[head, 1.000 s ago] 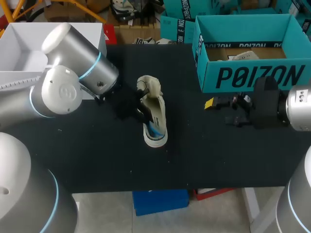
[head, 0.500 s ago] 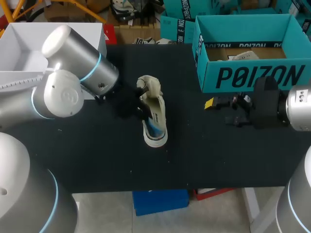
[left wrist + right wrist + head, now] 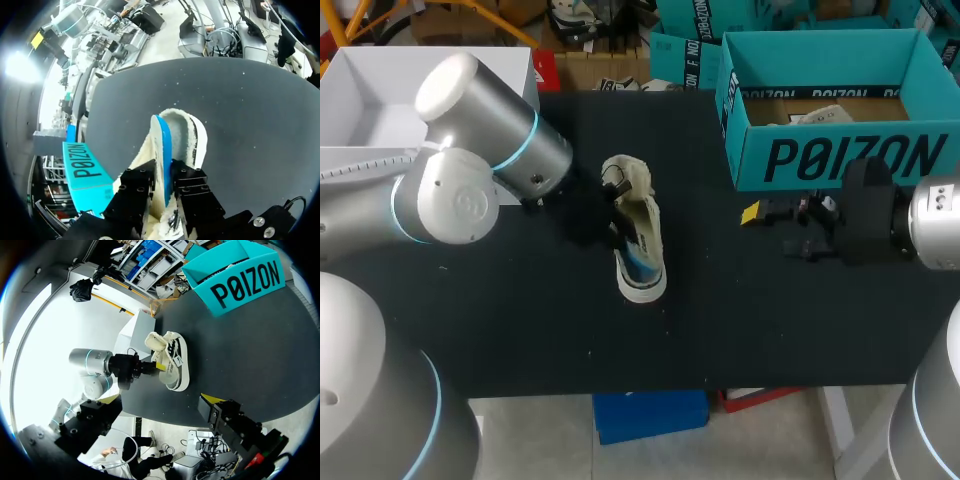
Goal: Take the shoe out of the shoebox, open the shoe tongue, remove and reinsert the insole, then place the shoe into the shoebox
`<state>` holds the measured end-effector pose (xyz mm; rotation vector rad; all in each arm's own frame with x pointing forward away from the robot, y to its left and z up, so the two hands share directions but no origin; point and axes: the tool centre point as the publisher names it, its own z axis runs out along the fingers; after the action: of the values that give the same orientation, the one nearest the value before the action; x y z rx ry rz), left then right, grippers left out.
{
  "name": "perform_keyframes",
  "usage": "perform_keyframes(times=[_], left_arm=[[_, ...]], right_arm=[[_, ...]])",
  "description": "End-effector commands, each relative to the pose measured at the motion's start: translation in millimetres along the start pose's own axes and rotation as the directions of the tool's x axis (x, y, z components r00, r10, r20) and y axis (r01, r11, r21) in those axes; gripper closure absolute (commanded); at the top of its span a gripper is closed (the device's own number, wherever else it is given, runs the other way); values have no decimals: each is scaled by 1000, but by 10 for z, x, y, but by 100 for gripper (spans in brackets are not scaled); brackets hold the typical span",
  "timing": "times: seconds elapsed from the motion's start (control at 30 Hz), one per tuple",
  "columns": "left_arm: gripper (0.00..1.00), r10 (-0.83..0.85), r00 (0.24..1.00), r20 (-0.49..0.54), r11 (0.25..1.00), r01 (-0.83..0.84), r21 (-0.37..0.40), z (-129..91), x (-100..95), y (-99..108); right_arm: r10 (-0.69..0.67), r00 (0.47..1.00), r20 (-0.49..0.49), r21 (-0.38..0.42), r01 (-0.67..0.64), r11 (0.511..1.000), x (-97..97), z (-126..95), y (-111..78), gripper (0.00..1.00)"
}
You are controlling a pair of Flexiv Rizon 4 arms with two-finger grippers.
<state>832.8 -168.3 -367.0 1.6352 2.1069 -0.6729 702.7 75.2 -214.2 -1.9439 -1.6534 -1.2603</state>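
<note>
Insole (image 3: pixel 165 137) tight in left claw (image 3: pixel 165 175)

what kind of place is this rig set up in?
Probably a robot lab test bench, not a shop. A left arm and a right arm sit at a black table holding one shoe and a teal shoebox. The left gripper pinches the insole.

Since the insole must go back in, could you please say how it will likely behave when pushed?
The insole looks thin edge-on in the left claw, so it probably flexes or buckles. Held at one end only, it may twist.
</note>
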Motion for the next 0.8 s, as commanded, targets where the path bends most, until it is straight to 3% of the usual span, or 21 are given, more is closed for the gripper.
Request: perform_keyframes(times=[0.03, 0.17, 0.2, 0.27, 0.4, 0.47, 0.5, 0.53, 0.6, 0.8], left_arm=[[0, -8, 1000, -6, 1000, 9, 24, -47, -45, -29], [0, -13, 1000, -2, 999, 13, 46, -131, -89, -54], [8, -17, 1000, 6, 998, 17, 57, -155, -108, -60], [15, -16, 1000, 8, 998, 16, 64, -192, -136, -76], [51, -12, 1000, 10, 996, 11, 90, -238, -182, -125], [55, -6, 1000, 5, 996, 5, 94, -242, -189, -137], [62, -4, 1000, 3, 995, 4, 96, -240, -189, -145], [71, -2, 1000, -1, 995, 2, 99, -235, -187, -151], [100, 9, 1000, -24, 994, -6, 109, -221, -171, -164], [100, 32, 992, -118, 992, -17, 124, -198, -107, -197]], right_arm=[[0, 1000, 1, 1, 0, 1000, 5, 5, 1, 0], [0, 1000, 1, 1, 0, 1000, 5, 5, 1, 0], [0, 1000, 1, 1, 0, 1000, 5, 5, 1, 0], [0, 1000, 1, 1, 0, 1000, 5, 5, 1, 0], [0, 1000, 1, 1, 0, 1000, 5, 5, 1, 0], [0, 1000, 1, 1, 0, 1000, 5, 5, 1, 0], [0, 1000, 1, 1, 0, 1000, 5, 5, 1, 0], [0, 1000, 1, 1, 0, 1000, 5, 5, 1, 0], [0, 1000, 1, 1, 0, 1000, 5, 5, 1, 0], [0, 1000, 1, 1, 0, 1000, 5, 5, 1, 0]])
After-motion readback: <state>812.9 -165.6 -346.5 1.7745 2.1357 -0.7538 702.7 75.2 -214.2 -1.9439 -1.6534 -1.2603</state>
